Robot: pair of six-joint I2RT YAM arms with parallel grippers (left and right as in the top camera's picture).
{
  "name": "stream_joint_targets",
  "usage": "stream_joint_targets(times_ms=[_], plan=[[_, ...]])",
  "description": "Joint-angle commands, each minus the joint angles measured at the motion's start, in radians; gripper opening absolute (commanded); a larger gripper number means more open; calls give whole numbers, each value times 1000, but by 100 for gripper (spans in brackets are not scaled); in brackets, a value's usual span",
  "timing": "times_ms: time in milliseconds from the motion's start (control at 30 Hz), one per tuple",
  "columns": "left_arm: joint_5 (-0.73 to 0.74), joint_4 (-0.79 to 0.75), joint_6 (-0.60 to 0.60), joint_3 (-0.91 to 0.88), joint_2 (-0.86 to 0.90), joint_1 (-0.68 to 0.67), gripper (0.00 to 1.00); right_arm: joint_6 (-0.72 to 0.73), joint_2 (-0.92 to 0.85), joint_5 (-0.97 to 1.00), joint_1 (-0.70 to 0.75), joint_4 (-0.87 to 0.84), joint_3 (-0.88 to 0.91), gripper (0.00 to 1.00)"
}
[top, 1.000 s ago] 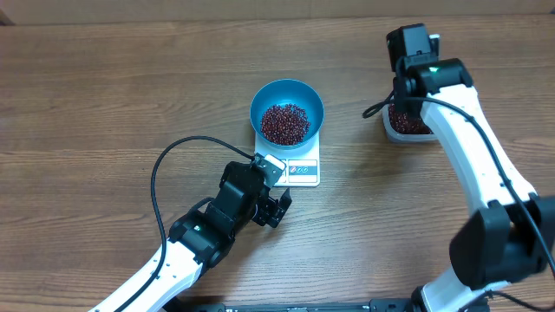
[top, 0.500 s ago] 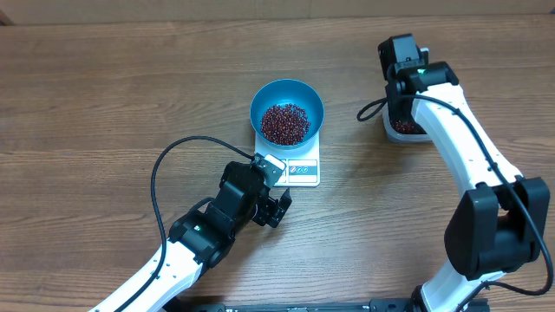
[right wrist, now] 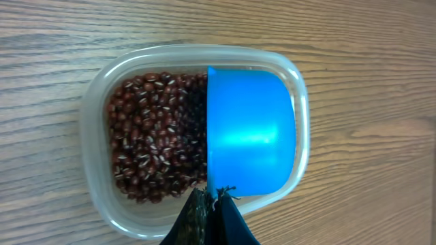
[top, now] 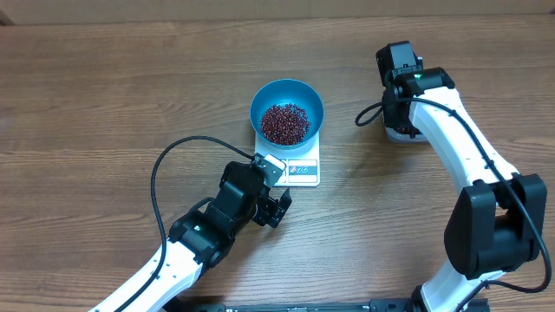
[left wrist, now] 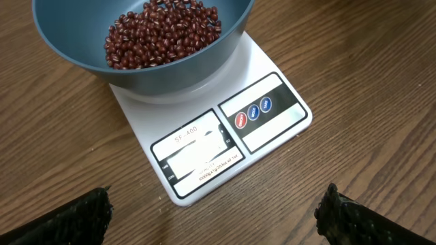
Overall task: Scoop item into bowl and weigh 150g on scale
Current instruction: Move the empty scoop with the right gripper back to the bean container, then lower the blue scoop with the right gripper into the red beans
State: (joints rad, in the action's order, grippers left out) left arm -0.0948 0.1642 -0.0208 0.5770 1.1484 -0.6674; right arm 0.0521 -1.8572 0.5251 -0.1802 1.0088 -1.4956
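While the left gripper (left wrist: pixel 214 219) sits just in front of the scale with its fingers spread wide and nothing between them, the blue bowl (top: pixel 286 90) stands on the white kitchen scale (top: pixel 302 171) at mid-table, holding a heap of red-brown beans (top: pixel 284 123). The scale's display is washed out and unreadable. Well apart to the right, the right gripper (right wrist: pixel 208 216) is pinched tight, apparently on the handle of the blue scoop (right wrist: pixel 251 133). The scoop's cup lies over the right half of the clear plastic tub (right wrist: pixel 95 102), and more beans (right wrist: pixel 153 139) fill the tub's left half.
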Motion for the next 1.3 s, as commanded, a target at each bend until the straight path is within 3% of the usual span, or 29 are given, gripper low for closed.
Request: stream_joint_targets(times_ms=[0, 267, 667, 1033, 1267], plan=[[-13, 0, -9, -6, 2, 0, 99, 9, -3, -35, 0, -7, 4, 4], [-13, 0, -9, -6, 2, 0, 100, 8, -3, -69, 0, 12, 5, 4], [-13, 0, -9, -6, 2, 0, 100, 31, -3, -269, 10, 10, 4, 4], [-13, 0, -9, -6, 2, 0, 100, 19, -3, -600, 155, -16, 4, 4], [-13, 0, -9, -6, 2, 0, 100, -62, -3, -776, 216, -16, 4, 4]])
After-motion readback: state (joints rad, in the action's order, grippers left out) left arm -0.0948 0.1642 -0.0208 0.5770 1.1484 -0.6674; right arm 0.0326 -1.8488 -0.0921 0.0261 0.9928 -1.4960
